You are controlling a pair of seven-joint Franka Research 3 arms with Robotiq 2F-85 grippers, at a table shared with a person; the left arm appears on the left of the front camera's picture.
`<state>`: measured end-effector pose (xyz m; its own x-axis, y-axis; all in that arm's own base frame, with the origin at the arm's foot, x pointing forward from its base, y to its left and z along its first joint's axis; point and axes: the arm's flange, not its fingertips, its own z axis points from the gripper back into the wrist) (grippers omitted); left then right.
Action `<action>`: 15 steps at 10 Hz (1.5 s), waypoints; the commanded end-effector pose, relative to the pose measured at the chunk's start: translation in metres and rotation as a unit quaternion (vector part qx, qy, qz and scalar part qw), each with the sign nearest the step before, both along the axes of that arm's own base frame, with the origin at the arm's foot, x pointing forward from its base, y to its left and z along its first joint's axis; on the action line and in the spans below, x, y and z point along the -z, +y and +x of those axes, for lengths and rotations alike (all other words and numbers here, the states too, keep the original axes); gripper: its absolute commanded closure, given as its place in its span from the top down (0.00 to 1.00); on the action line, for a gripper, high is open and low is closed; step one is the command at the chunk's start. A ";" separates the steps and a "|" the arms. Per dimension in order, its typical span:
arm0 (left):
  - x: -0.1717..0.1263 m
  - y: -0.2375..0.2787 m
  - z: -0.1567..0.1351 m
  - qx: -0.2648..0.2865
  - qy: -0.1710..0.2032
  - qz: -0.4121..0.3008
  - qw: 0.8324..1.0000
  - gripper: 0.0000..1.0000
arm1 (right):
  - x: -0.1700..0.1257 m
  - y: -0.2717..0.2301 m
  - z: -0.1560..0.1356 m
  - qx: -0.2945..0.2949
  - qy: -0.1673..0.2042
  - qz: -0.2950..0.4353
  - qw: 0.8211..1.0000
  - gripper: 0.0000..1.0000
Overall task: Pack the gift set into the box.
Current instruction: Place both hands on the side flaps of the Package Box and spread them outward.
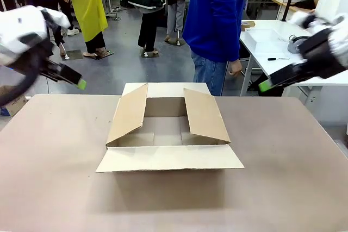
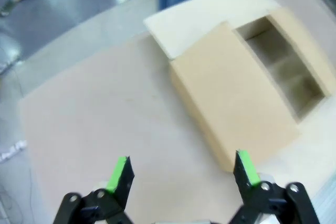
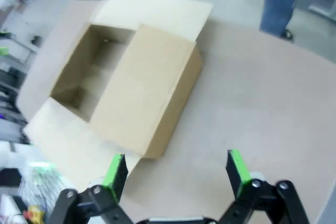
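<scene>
Two grippers hang in the air above the table [image 1: 283, 183], one on each side of the box [image 1: 129, 113]. The left gripper [image 1: 81, 84] is raised over the table's far left corner, its green tip pointing down and inward. In the left wrist view the left gripper [image 2: 184, 171] has its fingers [image 2: 119, 174] spread wide apart, with bare tabletop between the green pads, which touch nothing. The right gripper [image 1: 265, 86] mirrors this pose at the far right edge. In the right wrist view the right gripper [image 3: 177, 169] is likewise spread wide and holds nothing, its fingers [image 3: 237, 167] clear of the cardboard.

The box stands at the middle of the table. Its near and far flaps are folded out flat, and its two side flaps lean inward over the opening, with the cardboard floor showing between them. A person [image 1: 215, 14] in a blue top stands just beyond the far edge, behind the box.
</scene>
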<state>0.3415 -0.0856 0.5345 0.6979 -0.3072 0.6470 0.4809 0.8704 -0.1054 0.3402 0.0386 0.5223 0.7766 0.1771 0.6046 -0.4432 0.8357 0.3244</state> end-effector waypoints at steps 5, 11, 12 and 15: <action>0.073 0.285 -0.062 -0.023 0.089 -0.535 0.840 1.00 | 0.075 -0.221 -0.054 0.131 0.067 0.375 0.915 1.00; 0.115 0.319 -0.101 -0.045 0.084 -0.551 0.829 1.00 | 0.105 -0.265 -0.079 0.183 0.085 0.419 0.885 1.00; 0.115 0.319 -0.101 -0.045 0.084 -0.551 0.829 1.00 | 0.105 -0.265 -0.079 0.183 0.085 0.419 0.885 1.00; 0.115 0.319 -0.101 -0.045 0.084 -0.551 0.829 1.00 | 0.105 -0.265 -0.079 0.183 0.085 0.419 0.885 1.00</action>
